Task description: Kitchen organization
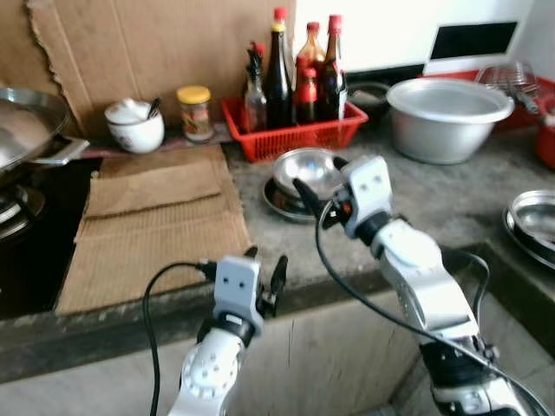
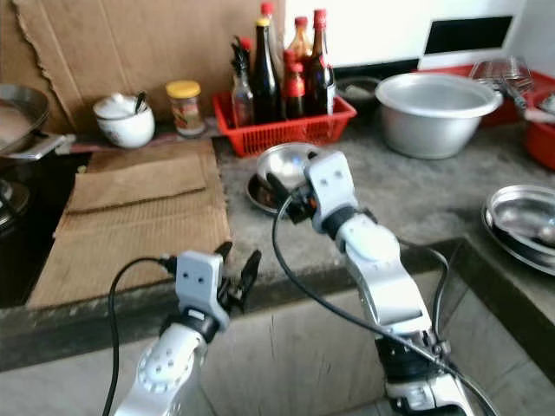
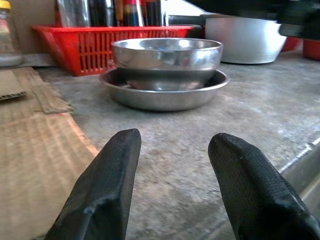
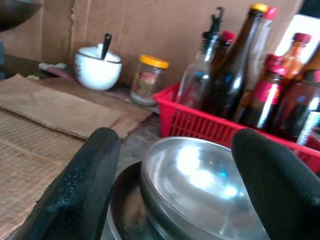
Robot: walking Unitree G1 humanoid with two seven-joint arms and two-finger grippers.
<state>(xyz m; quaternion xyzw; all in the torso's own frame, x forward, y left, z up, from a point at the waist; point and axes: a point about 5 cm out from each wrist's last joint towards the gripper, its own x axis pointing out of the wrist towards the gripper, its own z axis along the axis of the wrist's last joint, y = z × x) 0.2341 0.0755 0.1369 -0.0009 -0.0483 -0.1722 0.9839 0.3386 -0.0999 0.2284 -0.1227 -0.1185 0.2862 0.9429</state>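
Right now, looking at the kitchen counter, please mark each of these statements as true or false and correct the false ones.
1. The small steel bowl sits on a steel plate. True.
2. The right gripper holds a bottle. False: it is open, with its fingers on either side of the steel bowl.
3. The bottles stand in a red basket. True.
4. The left gripper is shut on the cardboard. False: it is open and holds nothing, near the counter edge.
5. The white pot with a spoon stands to the right of the big metal basin. False: it stands far to the left of it, beside the yellow-lidded jar.
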